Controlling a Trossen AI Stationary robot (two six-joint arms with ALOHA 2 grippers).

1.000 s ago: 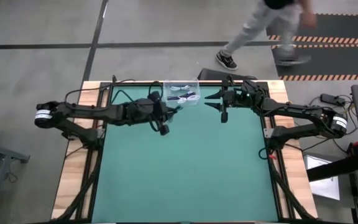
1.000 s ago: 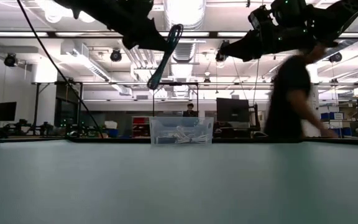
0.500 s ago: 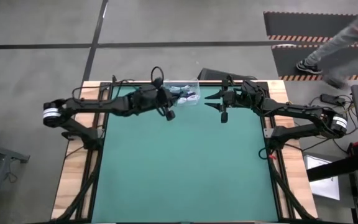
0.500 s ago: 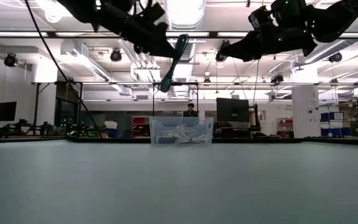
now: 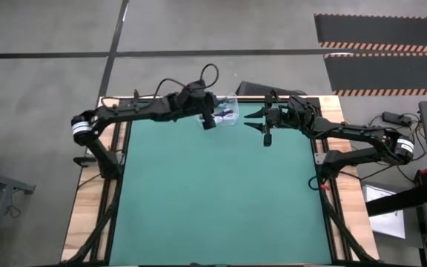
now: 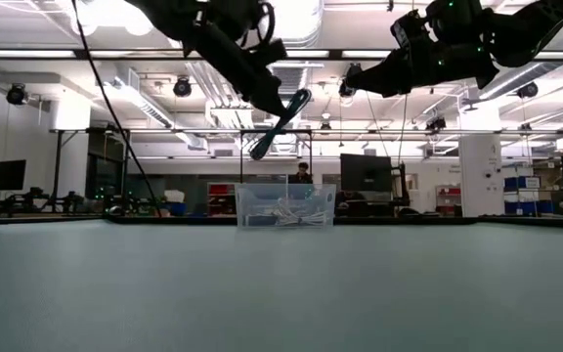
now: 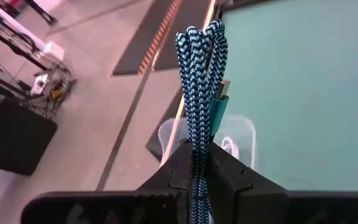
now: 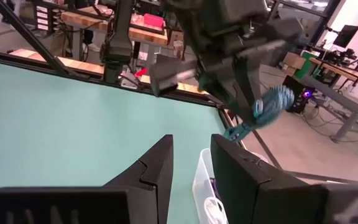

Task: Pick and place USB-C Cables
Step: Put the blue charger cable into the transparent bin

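My left gripper [image 5: 209, 121] is shut on a teal braided USB-C cable bundle [image 6: 280, 125], high above the table at its far edge. It is over the near left corner of a clear plastic bin [image 5: 232, 99]. The bundle also shows in the left wrist view [image 7: 199, 87] and in the right wrist view [image 8: 263, 114]. In the bin lie white and black cable bundles [image 5: 224, 113]. My right gripper [image 5: 256, 120] is open and empty, raised just right of the bin. My left gripper pinches the folded teal bundle between its two fingers [image 7: 180, 167] across its strands, a little way in from one end [image 7: 196, 144]. The looped end [image 7: 197, 34] and a teal plug [image 7: 219, 102] stick out beyond the fingertips. The bundle slants down below the fingers, lifted clear, above the bin.
The bin stands on the green mat [image 5: 221, 193] at the middle of the far edge; it shows in the low view [image 6: 284, 205]. Wooden table borders [image 5: 87, 215] run along both sides. The mat in front of the bin is bare.
My left gripper has gone toward the table's far edge and right, toward the bin, carrying the teal bundle, and has come a little lower. The bundle stays slanting below the fingers. A person behind the table has walked out of view.
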